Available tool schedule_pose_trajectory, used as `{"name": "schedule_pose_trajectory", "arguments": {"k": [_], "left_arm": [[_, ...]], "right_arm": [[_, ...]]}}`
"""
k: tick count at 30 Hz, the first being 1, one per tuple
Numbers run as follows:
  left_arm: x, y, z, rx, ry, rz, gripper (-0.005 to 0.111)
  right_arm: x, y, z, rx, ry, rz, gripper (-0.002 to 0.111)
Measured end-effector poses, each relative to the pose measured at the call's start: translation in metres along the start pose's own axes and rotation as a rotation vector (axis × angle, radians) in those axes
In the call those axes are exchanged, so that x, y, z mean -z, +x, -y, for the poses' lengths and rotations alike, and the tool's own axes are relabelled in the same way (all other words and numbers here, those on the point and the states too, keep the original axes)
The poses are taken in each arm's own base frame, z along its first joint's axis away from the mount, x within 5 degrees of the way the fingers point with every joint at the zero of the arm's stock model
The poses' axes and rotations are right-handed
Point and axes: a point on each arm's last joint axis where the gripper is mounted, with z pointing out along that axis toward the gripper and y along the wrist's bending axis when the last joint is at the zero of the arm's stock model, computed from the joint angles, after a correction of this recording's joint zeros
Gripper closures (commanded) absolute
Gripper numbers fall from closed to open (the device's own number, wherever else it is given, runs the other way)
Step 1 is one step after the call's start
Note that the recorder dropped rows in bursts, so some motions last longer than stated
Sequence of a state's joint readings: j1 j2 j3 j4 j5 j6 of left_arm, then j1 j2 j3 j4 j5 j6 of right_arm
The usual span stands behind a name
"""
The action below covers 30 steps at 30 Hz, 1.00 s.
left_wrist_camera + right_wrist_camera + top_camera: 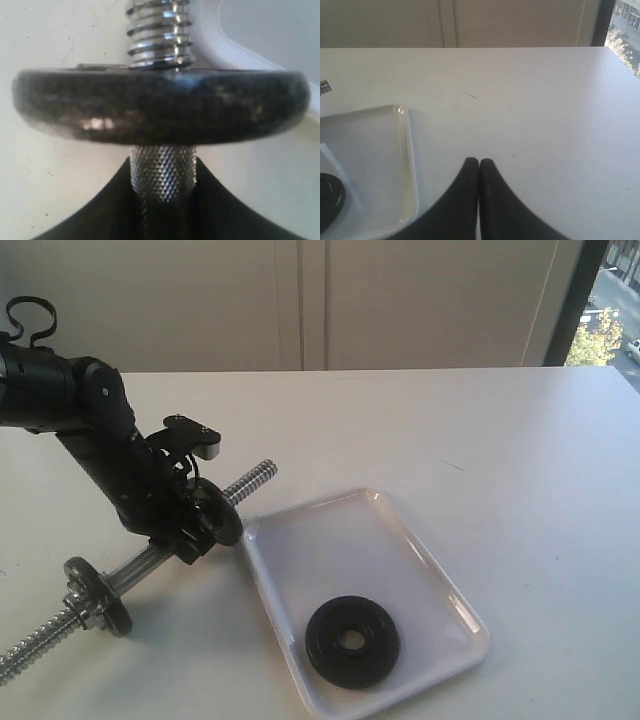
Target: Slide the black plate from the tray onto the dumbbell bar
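Note:
The black plate (352,640) lies flat in the near part of the white tray (340,550). The dumbbell bar (251,482) slants across the table left of the tray, its threaded end near the tray's far left corner. My left gripper (190,530) is shut on the bar's knurled middle (163,172), just in front of a worn grey disc (160,107). My right gripper (479,165) is shut and empty, over bare table beside the tray (370,150). The black plate (327,200) shows only at the edge of the right wrist view. The exterior view does not show the right arm.
A second worn disc (97,595) with a chrome collar sits near the bar's other threaded end (35,645). The white table (500,460) runs wide to the right and back. A wall and a window stand behind it.

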<state>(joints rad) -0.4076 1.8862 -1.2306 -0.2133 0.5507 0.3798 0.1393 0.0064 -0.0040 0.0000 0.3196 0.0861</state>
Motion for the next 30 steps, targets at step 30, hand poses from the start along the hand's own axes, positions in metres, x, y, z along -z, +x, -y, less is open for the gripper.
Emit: {"name": "schedule_pose_trajectory", "arguments": {"k": [30], "left_arm": [[0.025, 0.007, 0.008, 0.000, 0.013, -0.021, 0.107]], "right_arm": [[0.000, 0.000, 0.002, 0.198, 0.020, 0.000, 0.108]]}}
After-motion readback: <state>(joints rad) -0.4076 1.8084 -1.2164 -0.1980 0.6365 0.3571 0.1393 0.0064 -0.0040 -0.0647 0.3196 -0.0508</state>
